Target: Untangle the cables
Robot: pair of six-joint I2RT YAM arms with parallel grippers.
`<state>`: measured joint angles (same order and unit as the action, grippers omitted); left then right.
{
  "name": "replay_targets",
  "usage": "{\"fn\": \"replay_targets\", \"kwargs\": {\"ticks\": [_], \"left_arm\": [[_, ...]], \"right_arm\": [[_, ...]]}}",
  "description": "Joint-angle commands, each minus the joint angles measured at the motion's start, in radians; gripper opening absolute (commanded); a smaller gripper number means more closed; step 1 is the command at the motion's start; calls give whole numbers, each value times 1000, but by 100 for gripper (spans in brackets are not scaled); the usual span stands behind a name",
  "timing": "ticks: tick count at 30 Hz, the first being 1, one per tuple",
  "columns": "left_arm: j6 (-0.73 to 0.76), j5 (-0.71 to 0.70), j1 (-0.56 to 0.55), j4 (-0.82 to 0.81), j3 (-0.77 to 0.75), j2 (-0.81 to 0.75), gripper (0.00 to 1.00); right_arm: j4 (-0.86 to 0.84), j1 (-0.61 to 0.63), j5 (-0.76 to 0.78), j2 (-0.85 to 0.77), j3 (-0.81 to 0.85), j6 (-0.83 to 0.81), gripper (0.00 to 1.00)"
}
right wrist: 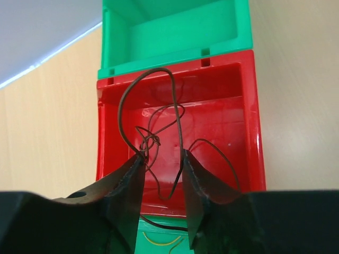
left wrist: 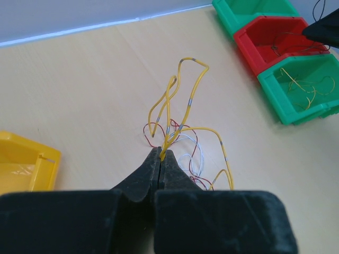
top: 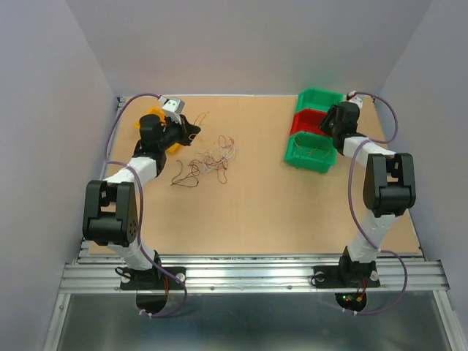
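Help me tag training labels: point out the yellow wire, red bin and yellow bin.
Yellow wire [left wrist: 197, 62]: left wrist view, top bend of loop.
Red bin [right wrist: 212, 84]: right wrist view, inner back wall.
Yellow bin [left wrist: 26, 151]: left wrist view, far wall.

L pincer [left wrist: 160, 154] clamped fully shut, no gap; R pincer [right wrist: 162, 159] w/ jaws apart, clear gap btwn them.

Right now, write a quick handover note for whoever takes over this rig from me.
Left gripper: shut on the yellow cable, above the loose clump.
Right gripper: open over the red bin, dark brown cable inside it.
Done: another yellow cable lies in the near green bin.
Left: red, white and dark cables clumped on the table; bin the held one.
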<state>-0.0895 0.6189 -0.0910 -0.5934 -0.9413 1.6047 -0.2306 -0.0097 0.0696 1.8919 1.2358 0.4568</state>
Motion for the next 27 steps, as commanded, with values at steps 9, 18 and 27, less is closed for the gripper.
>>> {"fn": "replay_targets", "kwargs": {"ticks": [9,18,27], "left_arm": [[54,-31,-32,-28,33,-104,0],[74,-50,-56,-29,47,-131,0],[117,-47,-93,-25,59,-157,0]], "right_arm": [[65,62,214,-148,13,-64,69],[66,66,280,-205,-33,-64,73],[50,89,-184,-234,-30,-169,60]]}}
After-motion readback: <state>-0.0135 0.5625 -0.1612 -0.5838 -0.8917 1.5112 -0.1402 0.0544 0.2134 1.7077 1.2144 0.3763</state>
